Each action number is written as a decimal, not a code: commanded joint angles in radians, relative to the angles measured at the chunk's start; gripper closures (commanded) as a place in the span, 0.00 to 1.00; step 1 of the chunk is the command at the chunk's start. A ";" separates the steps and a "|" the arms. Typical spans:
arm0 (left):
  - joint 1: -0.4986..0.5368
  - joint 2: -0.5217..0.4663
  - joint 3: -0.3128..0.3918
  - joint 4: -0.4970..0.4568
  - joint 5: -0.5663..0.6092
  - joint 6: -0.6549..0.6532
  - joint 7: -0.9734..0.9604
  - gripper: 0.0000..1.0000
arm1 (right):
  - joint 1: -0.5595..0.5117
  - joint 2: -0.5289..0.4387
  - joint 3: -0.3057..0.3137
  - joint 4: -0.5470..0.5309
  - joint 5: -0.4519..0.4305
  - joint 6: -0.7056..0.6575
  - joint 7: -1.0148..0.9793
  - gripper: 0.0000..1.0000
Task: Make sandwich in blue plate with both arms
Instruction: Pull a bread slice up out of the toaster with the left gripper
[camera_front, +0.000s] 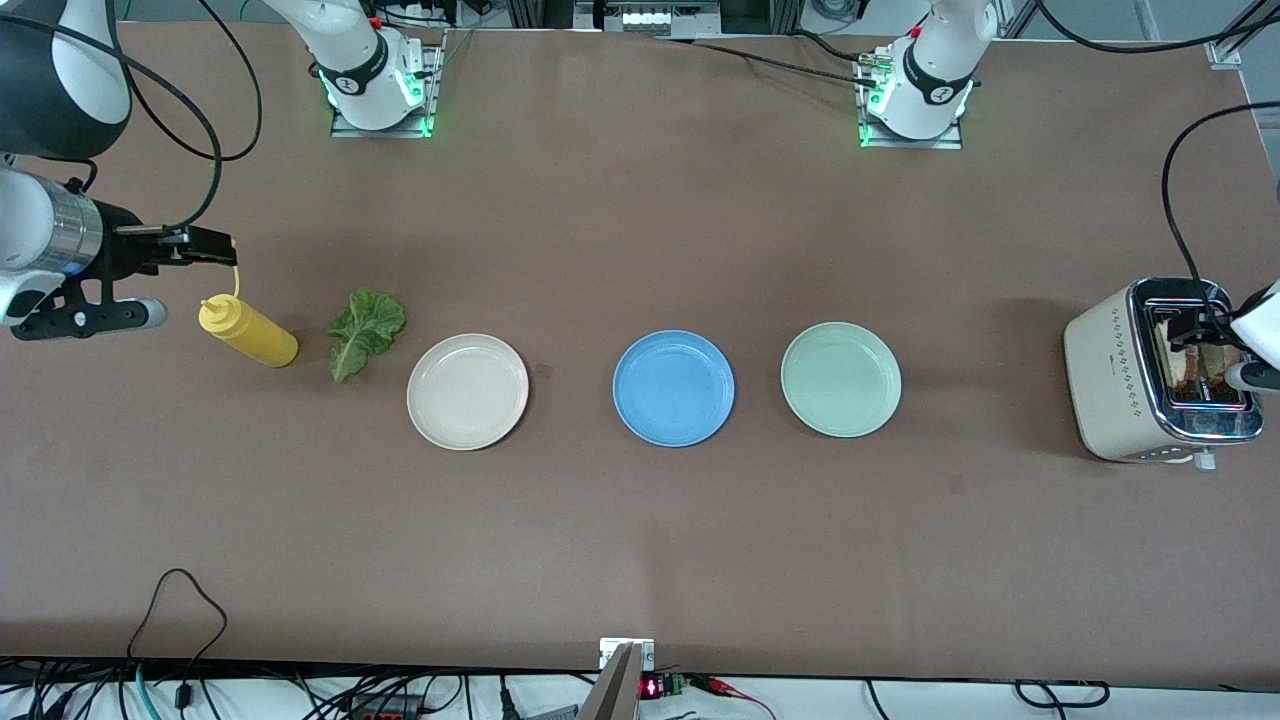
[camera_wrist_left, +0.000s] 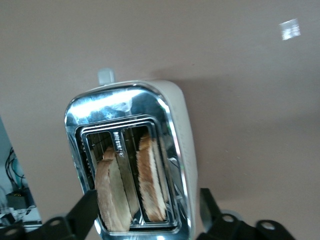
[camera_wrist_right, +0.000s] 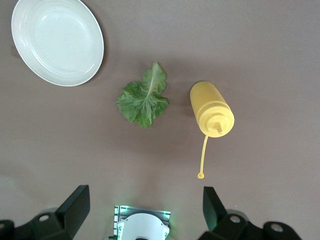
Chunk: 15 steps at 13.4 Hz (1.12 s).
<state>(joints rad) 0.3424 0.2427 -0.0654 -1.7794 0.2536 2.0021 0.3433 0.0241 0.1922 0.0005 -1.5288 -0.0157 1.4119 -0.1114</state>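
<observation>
Nearest me, brown table (camera_front: 640, 560) bare; blue plate (camera_front: 673, 387) mid-row. Left gripper (camera_wrist_left: 147, 212) wide over toaster (camera_front: 1160, 375); right gripper (camera_wrist_right: 145, 207) wide, waiting above mustard bottle (camera_front: 250, 333).

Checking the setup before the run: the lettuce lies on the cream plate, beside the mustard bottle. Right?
Not quite. The lettuce lies on the bare table, between the cream plate and the mustard bottle. Both the front view and the right wrist view show it off the plate.

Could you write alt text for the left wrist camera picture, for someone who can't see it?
Looking down on a cream and chrome toaster on a brown table, with two browned bread slices standing in its slots. The left gripper hovers above it, its two black fingers open on either side of the toaster.
</observation>
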 joint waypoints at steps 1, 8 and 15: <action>0.041 -0.020 -0.013 -0.072 -0.002 0.044 0.017 0.31 | 0.007 -0.013 0.001 -0.020 -0.004 -0.016 0.010 0.00; 0.067 -0.019 -0.014 -0.123 -0.043 0.073 0.008 0.61 | 0.008 -0.164 0.003 -0.413 -0.006 0.433 0.010 0.00; 0.070 -0.040 -0.028 -0.097 -0.051 0.066 0.019 0.98 | 0.002 -0.109 0.001 -0.455 -0.004 0.538 0.071 0.00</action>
<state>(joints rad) 0.3984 0.2376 -0.0739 -1.8787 0.2161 2.0701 0.3417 0.0281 0.0838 -0.0006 -1.9675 -0.0160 1.9326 -0.0841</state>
